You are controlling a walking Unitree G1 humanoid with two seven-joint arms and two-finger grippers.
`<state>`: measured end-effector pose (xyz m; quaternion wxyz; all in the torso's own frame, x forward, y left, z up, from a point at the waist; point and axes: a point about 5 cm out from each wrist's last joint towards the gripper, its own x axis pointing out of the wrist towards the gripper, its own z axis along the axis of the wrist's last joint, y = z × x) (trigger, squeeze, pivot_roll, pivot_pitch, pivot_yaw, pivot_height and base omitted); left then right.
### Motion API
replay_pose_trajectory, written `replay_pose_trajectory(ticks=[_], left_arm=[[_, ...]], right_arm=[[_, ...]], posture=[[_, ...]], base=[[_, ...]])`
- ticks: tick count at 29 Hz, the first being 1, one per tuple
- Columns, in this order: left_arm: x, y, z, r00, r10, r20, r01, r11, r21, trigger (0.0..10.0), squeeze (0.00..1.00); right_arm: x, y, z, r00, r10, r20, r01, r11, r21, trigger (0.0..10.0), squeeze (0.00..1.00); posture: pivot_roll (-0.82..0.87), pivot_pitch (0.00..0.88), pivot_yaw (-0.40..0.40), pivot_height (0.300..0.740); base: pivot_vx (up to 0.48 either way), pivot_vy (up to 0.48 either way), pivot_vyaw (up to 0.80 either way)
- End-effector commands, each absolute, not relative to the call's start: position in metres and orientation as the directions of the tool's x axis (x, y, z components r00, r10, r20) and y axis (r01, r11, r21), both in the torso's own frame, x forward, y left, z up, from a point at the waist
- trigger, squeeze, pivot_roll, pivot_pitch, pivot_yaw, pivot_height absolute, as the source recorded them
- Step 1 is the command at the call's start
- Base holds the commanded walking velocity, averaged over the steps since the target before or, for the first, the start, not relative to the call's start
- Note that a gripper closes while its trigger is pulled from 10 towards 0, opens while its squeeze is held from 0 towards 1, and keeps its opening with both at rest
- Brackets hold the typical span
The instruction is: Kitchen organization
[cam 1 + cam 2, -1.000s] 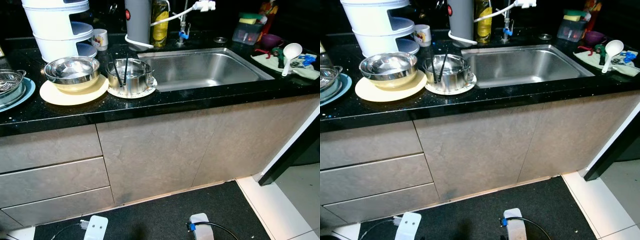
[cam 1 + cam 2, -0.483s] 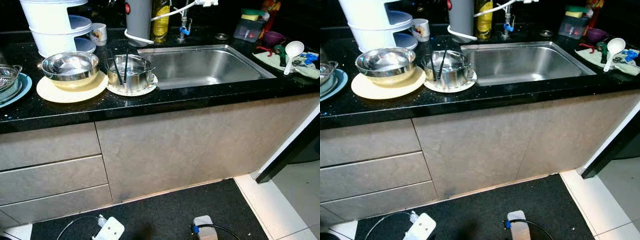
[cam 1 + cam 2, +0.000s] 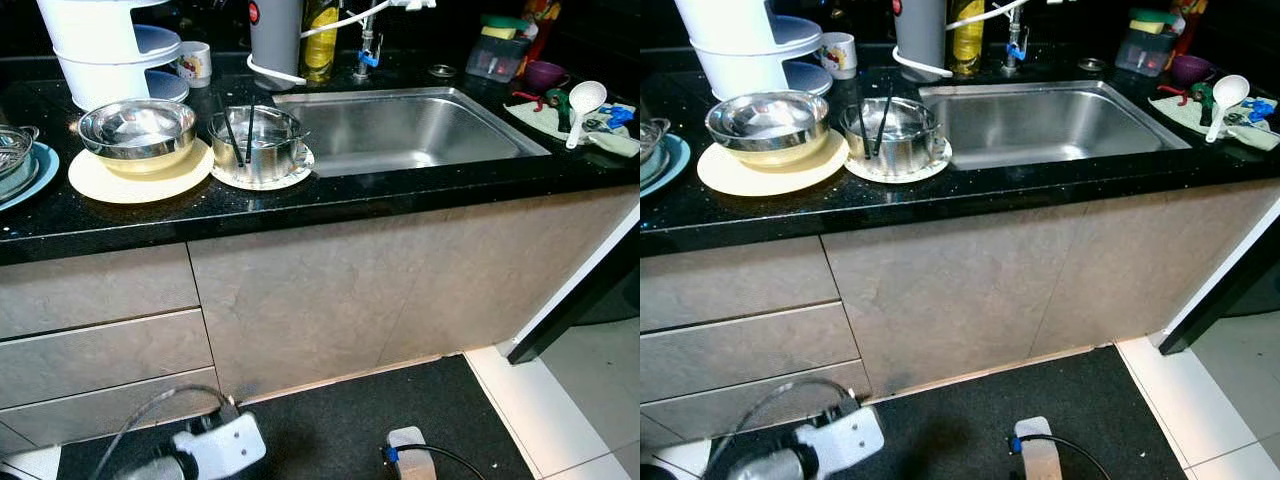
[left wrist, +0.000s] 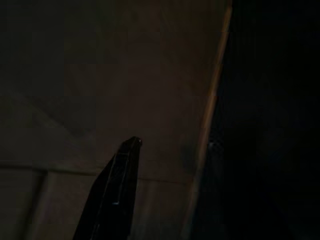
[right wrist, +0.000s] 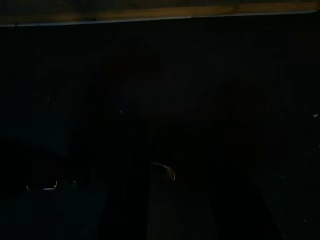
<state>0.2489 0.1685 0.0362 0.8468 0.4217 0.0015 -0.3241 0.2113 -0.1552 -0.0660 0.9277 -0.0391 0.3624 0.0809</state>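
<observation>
Black countertop [image 3: 330,200] is loaded with steel bowls [image 3: 137,132] left of the sink [image 3: 410,125]; finger spread on either gripper can't be told.

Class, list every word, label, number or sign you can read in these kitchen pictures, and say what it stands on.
None can be read.
Yellow bottle behind the sink: label too blurred.
White printed mug: print too small.
Grey cylinder's red mark: no legible text.

Crowded upper left, open basin at upper centre

The sink [image 3: 410,128] lies bare and open; left of it the desk [image 3: 300,205] front strip is free; behind stand a steel pot [image 3: 258,147], a bowl [image 3: 137,133] and a white rack [image 3: 100,45]; utensils [image 3: 580,110] crowd the upper right.
</observation>
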Motion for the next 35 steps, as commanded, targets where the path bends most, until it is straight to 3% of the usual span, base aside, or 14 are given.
replay_pose_trajectory(ticks=[1,12,18,32,35], left_arm=[[0.241,0.170,0.032,0.768,-0.568,-0.295,0.564,0.383,0.731,10.0,0.00],[0.254,0.196,0.046,0.759,-0.573,-0.311,0.592,0.406,0.697,10.0,0.00],[0.257,0.210,0.042,0.726,-0.568,-0.389,0.637,0.341,0.691,10.0,0.00],[0.266,0.221,0.053,0.727,-0.588,-0.354,0.611,0.319,0.724,10.0,0.00],[0.269,0.224,0.059,0.757,-0.581,-0.299,0.544,0.307,0.781,10.0,0.00]], right_arm=[[0.206,-0.156,-0.069,0.715,0.113,-0.690,-0.166,0.986,-0.010,10.0,0.00],[0.206,-0.155,-0.069,0.718,0.110,-0.688,-0.159,0.987,-0.008,10.0,0.00],[0.207,-0.155,-0.069,0.720,0.107,-0.686,-0.155,0.988,-0.008,10.0,0.00],[0.207,-0.157,-0.068,0.727,0.096,-0.680,-0.138,0.990,-0.008,10.0,0.00],[0.206,-0.158,-0.069,0.727,0.093,-0.681,-0.135,0.991,-0.009,10.0,0.00]], posture=[[-0.05,0.171,-0.067,0.740],[-0.05,0.160,-0.060,0.740],[-0.05,0.154,-0.053,0.740],[-0.06,0.159,-0.044,0.740],[-0.06,0.159,-0.044,0.740]], base=[[0.000,0.000,0.00],[0.000,0.000,0.00],[0.000,0.000,0.00],[0.000,0.000,0.00],[0.000,0.000,0.00]])
